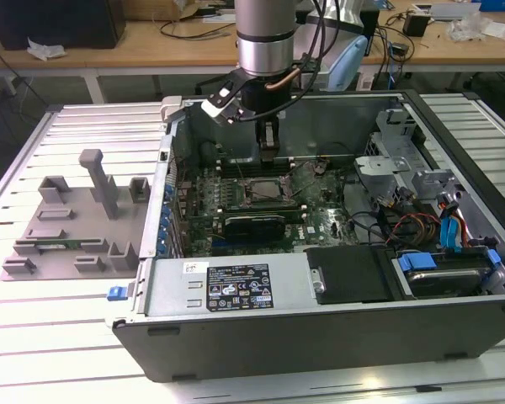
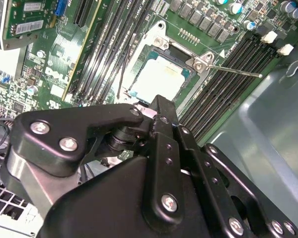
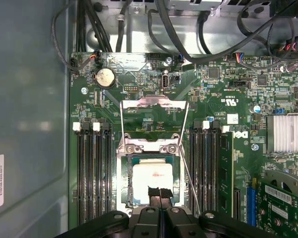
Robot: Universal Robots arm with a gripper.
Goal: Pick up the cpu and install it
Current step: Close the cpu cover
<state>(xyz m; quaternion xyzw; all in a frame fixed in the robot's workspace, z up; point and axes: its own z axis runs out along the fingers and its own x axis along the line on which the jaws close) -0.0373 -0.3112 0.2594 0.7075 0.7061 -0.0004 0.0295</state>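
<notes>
Currently the gripper (image 1: 269, 150) sits upper middle of the exterior view, inside the open computer case (image 1: 236, 290), pointing straight down at the motherboard (image 1: 324, 225). In the first wrist view we see the cpu (image 3: 150, 174) lying flat in the socket (image 3: 123, 163), silvery top up, with the load plate (image 3: 154, 105) flipped open behind it. The gripper is directly above the chip, over one edge rather than its centre. Its fingers are clenched together with nothing between them. We can't tell whether the tips touch the cpu.
</notes>
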